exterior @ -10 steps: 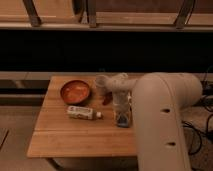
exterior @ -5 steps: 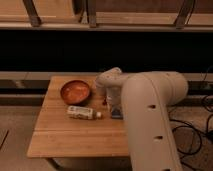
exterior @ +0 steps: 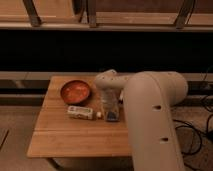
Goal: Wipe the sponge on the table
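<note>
My fingers (exterior: 109, 106) point down at the bench (exterior: 65, 141), just right of the white bottle (exterior: 80, 112), off its cap end. They're closed, and the light-blue sponge (exterior: 112, 118) sits right at their tips. It looks clamped between them and touching the wood, tho the contact itself is hard to make out.

So the sponge lies straight under the fingers, not off to a side, and no reach is needed. I can't tell its long axis.

The bottle lies w/ its long axis left-right, so a stroke toward it would hit the cap almost at once. The orange bowl (exterior: 76, 91) is behind the bottle, near it. Bare planks lie in front of the bottle, toward the near edge.

My arm (exterior: 150, 115) covers what's on the far side of the sponge from the bottle, so I can't judge room there. IMO any wiping stroke is best run fwd/back across the planks, parallel to the bottle's cap end.
</note>
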